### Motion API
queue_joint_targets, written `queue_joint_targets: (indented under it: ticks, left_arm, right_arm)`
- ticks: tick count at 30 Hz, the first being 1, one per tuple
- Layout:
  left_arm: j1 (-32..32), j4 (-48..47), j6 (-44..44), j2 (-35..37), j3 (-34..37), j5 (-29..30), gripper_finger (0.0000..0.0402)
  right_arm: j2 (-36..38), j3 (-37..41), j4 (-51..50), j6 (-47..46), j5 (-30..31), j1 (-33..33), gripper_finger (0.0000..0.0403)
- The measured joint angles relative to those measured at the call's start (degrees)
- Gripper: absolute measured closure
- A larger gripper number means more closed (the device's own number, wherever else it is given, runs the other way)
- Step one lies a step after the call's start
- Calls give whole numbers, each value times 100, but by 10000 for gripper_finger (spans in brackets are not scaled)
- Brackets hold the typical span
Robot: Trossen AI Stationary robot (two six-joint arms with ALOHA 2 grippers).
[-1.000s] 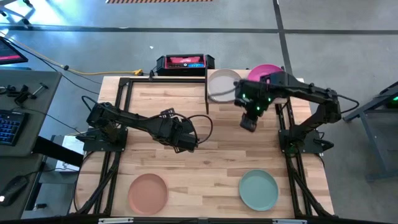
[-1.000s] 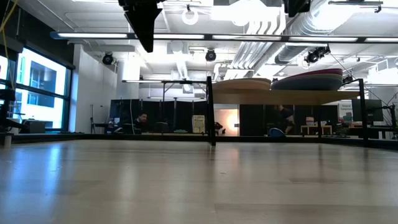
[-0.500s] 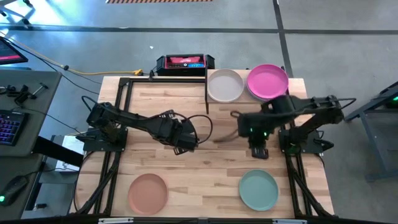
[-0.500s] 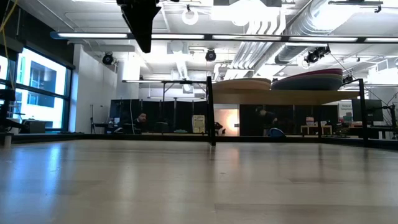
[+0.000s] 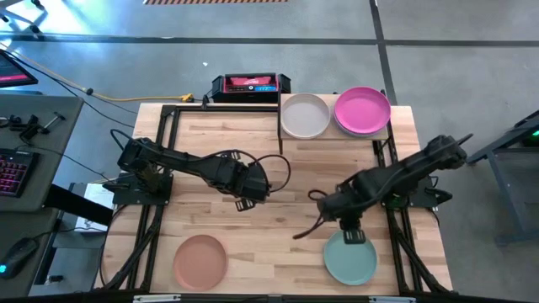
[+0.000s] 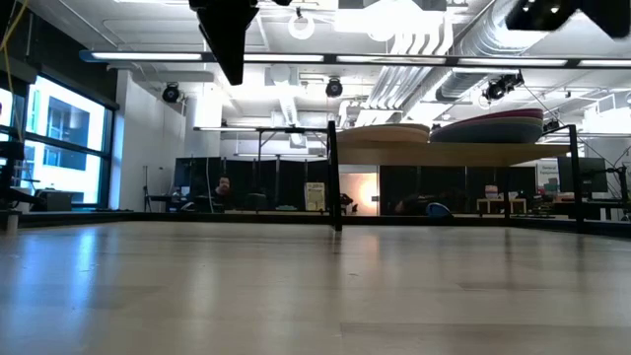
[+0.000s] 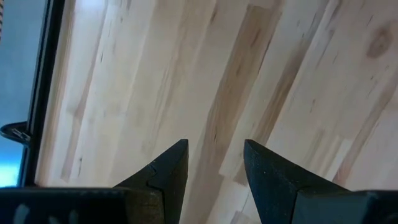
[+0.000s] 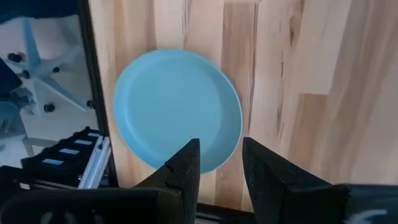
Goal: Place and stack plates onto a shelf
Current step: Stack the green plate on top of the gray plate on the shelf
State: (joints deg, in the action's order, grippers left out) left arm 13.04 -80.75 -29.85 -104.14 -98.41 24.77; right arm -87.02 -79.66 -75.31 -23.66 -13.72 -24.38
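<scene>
On the shelf [image 5: 337,135] at the table's far edge, the cream plate [image 5: 304,115] and magenta plate [image 5: 362,110] sit side by side; the low view shows them only as thin edges on the raised board. Only the high view shows the peach plate [image 5: 200,259] and teal plate [image 5: 350,257] lying well apart near the table's near edge. The right wrist view alone shows the teal plate close up, just beyond the right gripper [image 8: 219,163], whose fingers stand part-way open and hold nothing. The left wrist view shows only bare wood past the left gripper [image 7: 214,165], its fingers parted and empty.

A second ago the right gripper hung by the shelf, covering part of the magenta plate; it has since swung toward the near edge and now hovers over the far rim of the teal plate. The left gripper stays over the table's middle, barely shifted.

A black-and-red box [image 5: 250,85] behind the table carries a label too small to read.
</scene>
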Motion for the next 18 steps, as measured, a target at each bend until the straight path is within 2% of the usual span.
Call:
queue_joint_targets:
  ticks: [18]
  left_arm:
    - [11,2,-17,0,0,-343,257]
  right_arm:
    - [2,1847,1997,-485,431,-682,304]
